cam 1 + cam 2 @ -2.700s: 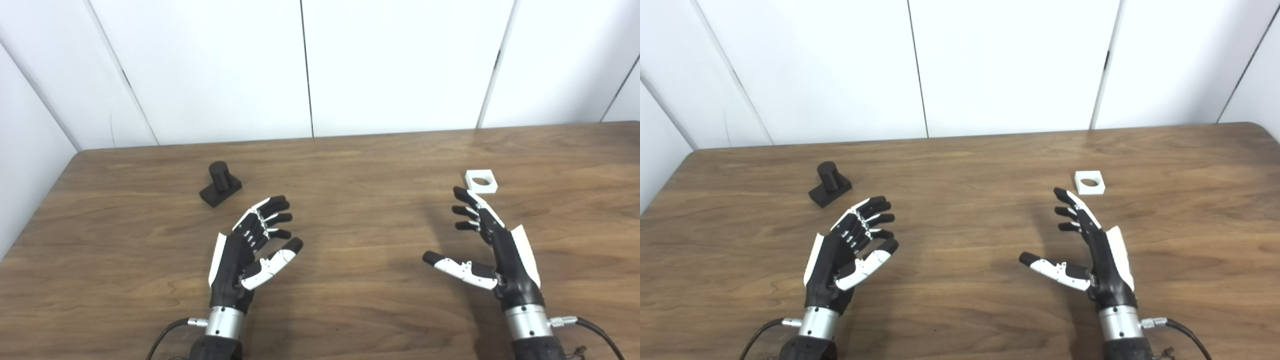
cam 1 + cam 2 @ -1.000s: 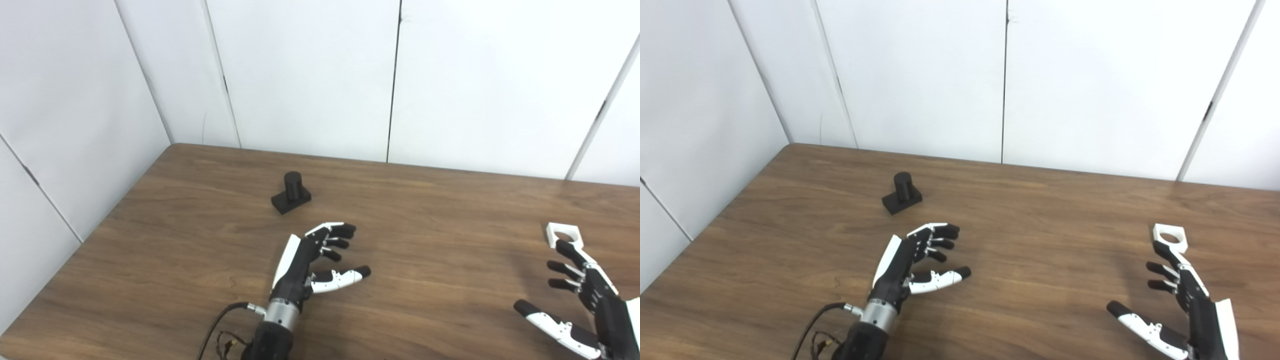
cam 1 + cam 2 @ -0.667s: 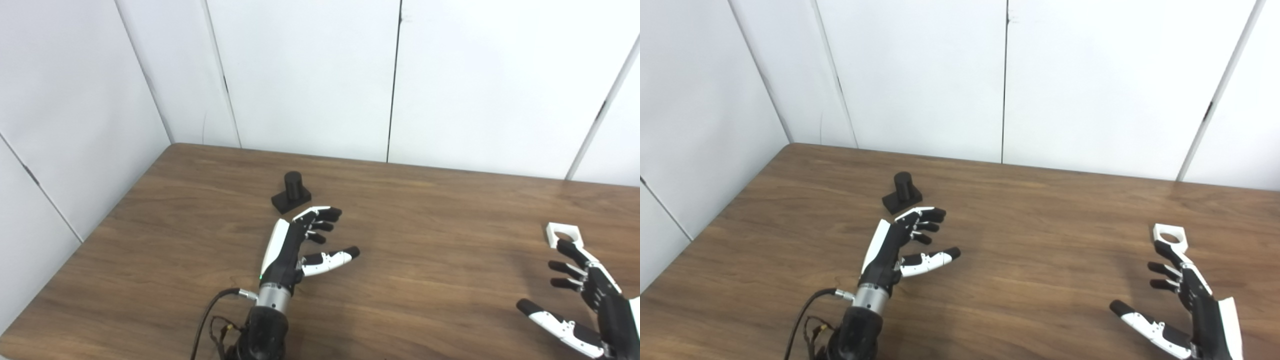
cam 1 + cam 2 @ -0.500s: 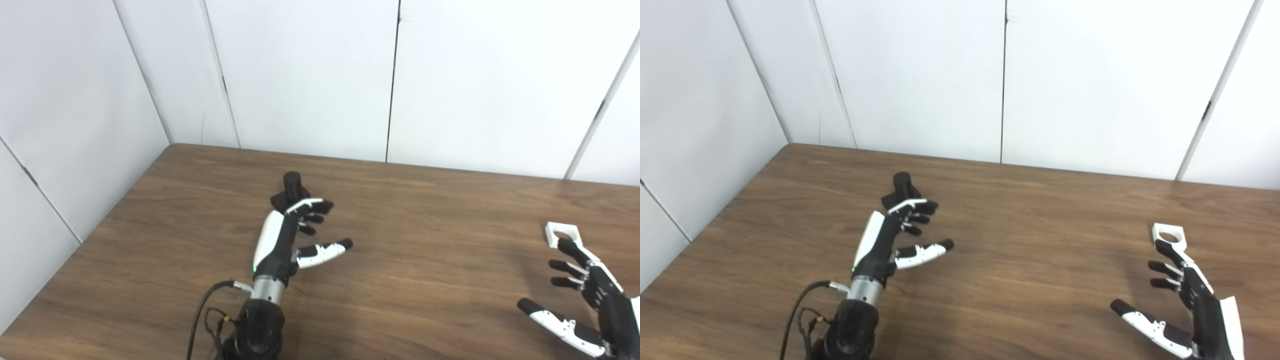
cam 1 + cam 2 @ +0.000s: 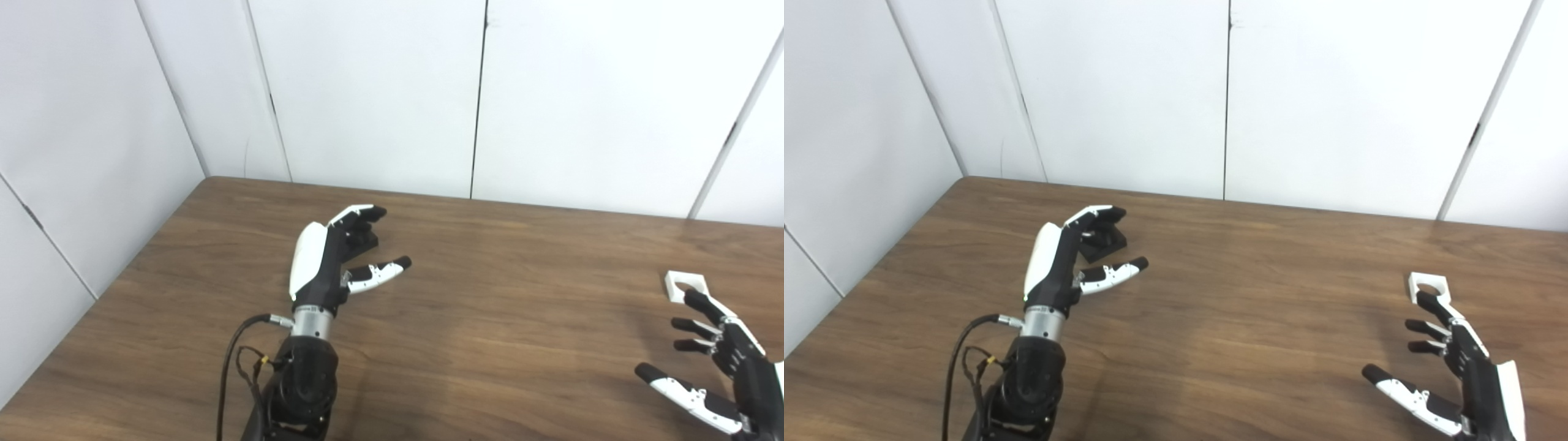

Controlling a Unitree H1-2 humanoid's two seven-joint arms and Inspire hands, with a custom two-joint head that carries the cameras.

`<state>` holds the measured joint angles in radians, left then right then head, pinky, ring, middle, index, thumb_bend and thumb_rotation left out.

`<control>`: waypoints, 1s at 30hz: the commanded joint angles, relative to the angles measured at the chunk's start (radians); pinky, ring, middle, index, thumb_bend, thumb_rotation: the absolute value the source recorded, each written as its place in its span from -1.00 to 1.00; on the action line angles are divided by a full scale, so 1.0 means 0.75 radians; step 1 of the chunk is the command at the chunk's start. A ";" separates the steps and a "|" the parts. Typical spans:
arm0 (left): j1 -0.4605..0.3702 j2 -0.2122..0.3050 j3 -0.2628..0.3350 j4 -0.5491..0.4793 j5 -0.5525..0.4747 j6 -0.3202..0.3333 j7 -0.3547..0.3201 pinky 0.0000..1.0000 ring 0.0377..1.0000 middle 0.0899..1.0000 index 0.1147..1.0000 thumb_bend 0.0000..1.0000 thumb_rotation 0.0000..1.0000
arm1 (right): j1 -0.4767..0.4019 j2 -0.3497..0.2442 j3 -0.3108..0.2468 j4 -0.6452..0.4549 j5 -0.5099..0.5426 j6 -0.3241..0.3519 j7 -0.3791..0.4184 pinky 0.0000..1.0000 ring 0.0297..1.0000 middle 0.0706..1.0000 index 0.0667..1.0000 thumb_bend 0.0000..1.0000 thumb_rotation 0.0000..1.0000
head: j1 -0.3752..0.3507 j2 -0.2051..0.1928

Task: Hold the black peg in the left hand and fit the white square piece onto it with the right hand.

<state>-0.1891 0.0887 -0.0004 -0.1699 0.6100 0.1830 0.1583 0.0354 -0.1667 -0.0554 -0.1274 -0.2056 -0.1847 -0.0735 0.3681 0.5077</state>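
Left eye view shows the left hand (image 5: 327, 254) raised over the tabletop (image 5: 490, 318), fingers spread and curled, thumb stretched toward 3 o'clock, holding nothing; the black peg (image 5: 1104, 240) sits just behind those fingers at 12 o'clock, mostly hidden, contact unclear; the right hand (image 5: 1458, 373) hovers at the 4 o'clock corner, spread and empty; the white square piece (image 5: 686, 286) lies flat just beyond its fingertips at 11 o'clock.
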 commanded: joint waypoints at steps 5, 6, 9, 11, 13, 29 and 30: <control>-0.095 0.056 0.011 -0.023 0.131 0.037 0.065 0.18 0.42 0.46 0.32 0.44 -0.55 | 0.009 -0.027 -0.015 0.045 -0.001 -0.045 -0.002 0.18 0.43 0.68 0.62 0.62 -0.43 | 0.008 0.002; -0.098 0.059 0.009 -0.020 0.145 0.043 0.068 0.19 0.44 0.48 0.32 0.44 -0.54 | 0.009 -0.028 -0.015 0.046 0.001 -0.048 -0.001 0.18 0.43 0.68 0.62 0.62 -0.43 | 0.008 0.002; -0.115 0.080 0.002 0.001 0.200 0.045 0.101 0.20 0.46 0.52 0.28 0.46 -0.53 | 0.011 -0.027 -0.016 0.046 0.002 -0.042 0.000 0.18 0.43 0.68 0.63 0.61 -0.44 | 0.009 0.002; -0.127 0.094 0.005 0.022 0.216 0.044 0.116 0.22 0.50 0.54 0.28 0.48 -0.52 | 0.013 -0.026 -0.016 0.044 0.002 -0.041 0.000 0.18 0.43 0.68 0.62 0.61 -0.46 | 0.010 0.005; -0.136 0.105 0.006 0.039 0.229 0.043 0.129 0.23 0.52 0.56 0.28 0.49 -0.51 | 0.015 -0.026 -0.017 0.046 0.002 -0.045 -0.001 0.18 0.42 0.68 0.62 0.61 -0.45 | 0.010 0.007; -0.165 0.162 -0.057 0.104 0.436 0.109 0.185 0.41 0.66 0.67 0.34 0.56 -0.36 | 0.030 -0.029 -0.021 0.021 0.013 -0.046 0.007 0.16 0.39 0.68 0.62 0.62 -0.46 | 0.010 0.012; -0.169 0.166 -0.060 0.116 0.450 0.121 0.183 0.46 0.69 0.69 0.35 0.57 -0.34 | 0.031 -0.030 -0.022 0.018 0.012 -0.049 0.006 0.17 0.39 0.67 0.62 0.61 -0.47 | 0.010 0.013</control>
<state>-0.2674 0.1867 -0.0441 -0.0858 0.9141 0.2604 0.2682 0.0391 -0.1682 -0.0608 -0.1310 -0.1988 -0.1864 -0.0701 0.3743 0.5169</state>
